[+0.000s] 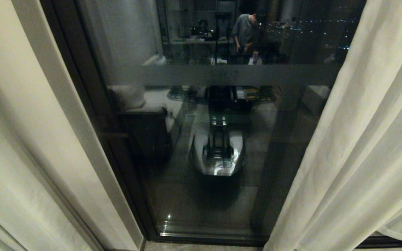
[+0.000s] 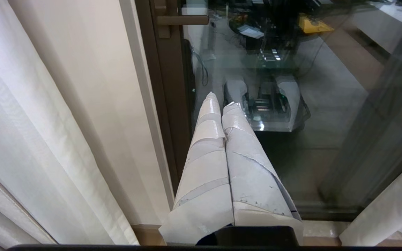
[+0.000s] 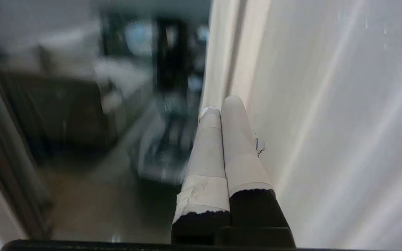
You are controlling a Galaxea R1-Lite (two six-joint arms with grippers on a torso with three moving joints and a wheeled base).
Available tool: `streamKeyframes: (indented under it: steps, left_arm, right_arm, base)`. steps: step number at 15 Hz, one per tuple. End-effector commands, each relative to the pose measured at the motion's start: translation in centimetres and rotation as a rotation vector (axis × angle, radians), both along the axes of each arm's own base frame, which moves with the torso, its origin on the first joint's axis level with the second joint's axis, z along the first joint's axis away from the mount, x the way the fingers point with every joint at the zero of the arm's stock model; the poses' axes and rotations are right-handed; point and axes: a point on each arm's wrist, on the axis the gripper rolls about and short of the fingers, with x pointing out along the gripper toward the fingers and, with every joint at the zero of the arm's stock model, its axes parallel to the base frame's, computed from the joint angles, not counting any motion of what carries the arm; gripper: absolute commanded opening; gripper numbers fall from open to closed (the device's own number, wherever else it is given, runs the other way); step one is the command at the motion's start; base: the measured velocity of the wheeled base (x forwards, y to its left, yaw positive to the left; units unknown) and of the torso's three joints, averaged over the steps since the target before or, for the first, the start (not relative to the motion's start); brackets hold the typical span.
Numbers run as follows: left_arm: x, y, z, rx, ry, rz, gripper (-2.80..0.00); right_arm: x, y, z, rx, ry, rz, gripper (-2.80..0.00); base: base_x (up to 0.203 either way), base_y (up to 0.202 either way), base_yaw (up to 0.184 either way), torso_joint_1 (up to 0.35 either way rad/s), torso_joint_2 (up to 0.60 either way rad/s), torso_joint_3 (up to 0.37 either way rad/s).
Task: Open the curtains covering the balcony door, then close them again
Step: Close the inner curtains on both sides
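I see the balcony door point(image 1: 201, 146) right in front of my robot, with its dark frame and a frosted band across the glass. The curtains point(image 1: 361, 157) are pulled apart, one panel at the left edge of the door and one at the right edge, so the middle of the glass is bare. The glass shows a reflection of my robot and of a person standing far behind it.

My left gripper point(image 2: 222, 104) points forward at the glass by the left side of the door frame. Its fingers are pressed together and hold nothing.

My right gripper point(image 3: 220, 106) is just beside the right curtain panel. Its fingers are pressed together too, with the edge of the curtain between them.
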Motion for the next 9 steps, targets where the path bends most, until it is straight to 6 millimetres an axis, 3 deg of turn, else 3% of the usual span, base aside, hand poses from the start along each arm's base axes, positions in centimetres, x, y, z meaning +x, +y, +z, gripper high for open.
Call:
streamKeyframes:
  steps: [1,5,9]
  left_arm:
    - [0.0,0.0,0.0,0.0,-0.001,0.0,-2.8]
    - [0.0,0.0,0.0,0.0,-0.002,0.0,-2.8]
    - [0.0,0.0,0.0,0.0,-0.001,0.0,-2.8]
  right_arm:
    - [-1.8,-0.1,-3.1,-0.006,0.147,-0.033,-2.8]
    - [-3.7,-0.1,-6.2,-0.012,0.254,-0.057,-2.8]
    - [-4.7,-0.1,-6.8,0.014,0.165,-0.047,-2.8]
  base:
    - [0.0,0.0,0.0,0.0,0.0,0.0]
    - [0.0,0.0,0.0,0.0,0.0,0.0]
    - [0.0,0.0,0.0,0.0,0.0,0.0]
